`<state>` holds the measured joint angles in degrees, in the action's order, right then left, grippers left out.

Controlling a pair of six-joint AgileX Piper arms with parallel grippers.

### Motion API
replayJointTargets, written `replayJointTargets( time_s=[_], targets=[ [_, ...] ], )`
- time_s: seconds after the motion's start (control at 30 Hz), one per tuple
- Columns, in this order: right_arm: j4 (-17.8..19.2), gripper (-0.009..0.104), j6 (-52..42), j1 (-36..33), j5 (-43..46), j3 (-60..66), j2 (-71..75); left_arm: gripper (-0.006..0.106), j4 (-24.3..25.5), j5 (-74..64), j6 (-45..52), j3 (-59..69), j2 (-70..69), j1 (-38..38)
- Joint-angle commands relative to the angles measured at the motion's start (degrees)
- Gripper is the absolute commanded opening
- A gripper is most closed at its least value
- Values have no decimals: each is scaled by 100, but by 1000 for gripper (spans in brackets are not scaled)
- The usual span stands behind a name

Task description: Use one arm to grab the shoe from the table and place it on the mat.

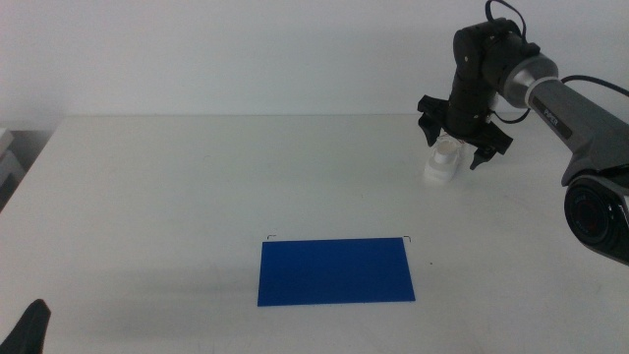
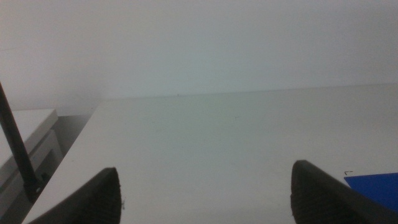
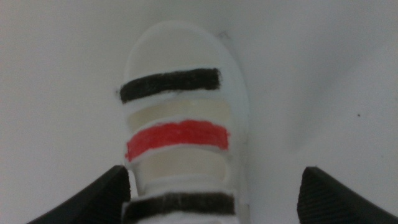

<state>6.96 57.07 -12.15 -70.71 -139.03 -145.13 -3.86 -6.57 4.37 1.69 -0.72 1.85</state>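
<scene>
Now right end effector (image 1: 460, 147) straddles the shoe (image 3: 180, 124), jaws apart.

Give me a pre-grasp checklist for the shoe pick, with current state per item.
1. Right end effector over the shoe: ok; the middle view shows it directly above the shoe at the table's far right.
2. Jaws open: ok; the right wrist view shows them spread wide, one to each side of the shoe.
3. Jaws clear of the shoe: cannot tell; a gap shows only on the right side, the left finger is right at the shoe's edge.
4. Descent height: cannot tell; how far the tips sit above the table is unclear.
5. Mat free to receive: ok; nothing lies on it.
6. Left end effector out of the way: ok; open, parked at the near left corner.
</scene>
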Motion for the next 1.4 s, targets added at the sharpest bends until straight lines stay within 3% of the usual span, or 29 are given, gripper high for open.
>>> replayJointTargets(
  time_s=[0.0, 0.13, 0.43, 0.63, 1.0, 1.37],
  targets=[
    [155, 78, -66, 45, 167, -189, 373, 94, -55, 471, -27, 40, -80, 25],
    [106, 60, -111, 45, 258, -189, 365, 94, -55, 471, -27, 40, -80, 25],
    [152, -4, -119, 33, -233, -189, 455, 94, -55, 471, -27, 40, -80, 25],
    [83, -4, -747, -185, -323, -107, 896, 94, -55, 471, -27, 40, -80, 25],
    [653, -4, 47, -1098, -314, 2245, 2806, 94, -55, 471, -27, 40, -80, 25],
    [718, -4, 1136, -2561, -314, 3417, 3465, 94, -55, 471, -27, 40, -80, 25]
  ],
)
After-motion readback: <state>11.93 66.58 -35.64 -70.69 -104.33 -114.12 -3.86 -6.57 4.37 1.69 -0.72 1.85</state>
